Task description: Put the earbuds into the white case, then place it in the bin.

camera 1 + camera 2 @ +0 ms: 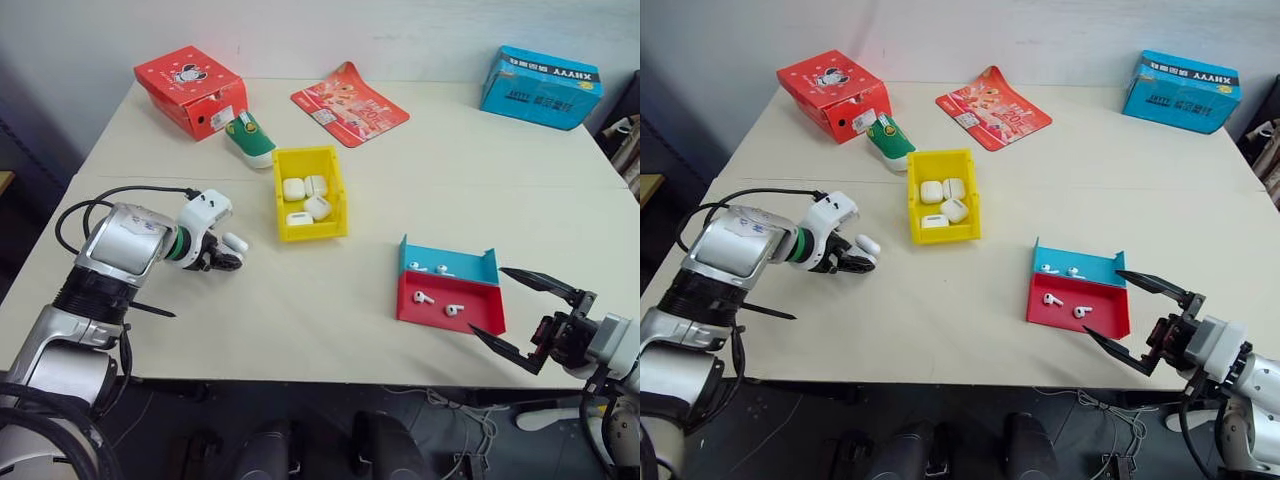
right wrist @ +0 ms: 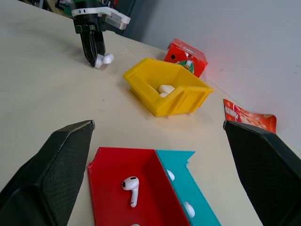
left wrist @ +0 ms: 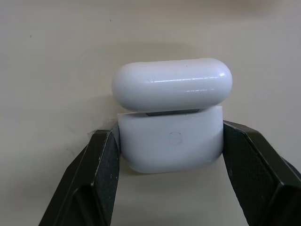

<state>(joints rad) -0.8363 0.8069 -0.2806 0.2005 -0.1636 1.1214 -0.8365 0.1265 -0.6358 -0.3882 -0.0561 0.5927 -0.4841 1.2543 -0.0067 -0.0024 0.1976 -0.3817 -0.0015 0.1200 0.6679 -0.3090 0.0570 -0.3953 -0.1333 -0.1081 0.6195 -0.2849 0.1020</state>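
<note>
Left gripper [image 1: 226, 255], near the table's [image 1: 420, 180] left edge, clamped on the white case [image 3: 171, 117], lid hinged open above the body, fingers [image 3: 101, 174] pressed to either side. Right gripper [image 1: 520, 315] at the front right corner, jaws spread wide, holding nothing. Between the two, toward the front edge, a red-and-blue tray [image 1: 475, 312] with four earbuds [image 1: 423, 297], two in each compartment. Mid-table, the yellow bin [image 1: 335, 195] containing further white cases. Along the far edge: red box [image 1: 190, 90], red packet [image 1: 350, 105], blue box [image 1: 540, 87].
</note>
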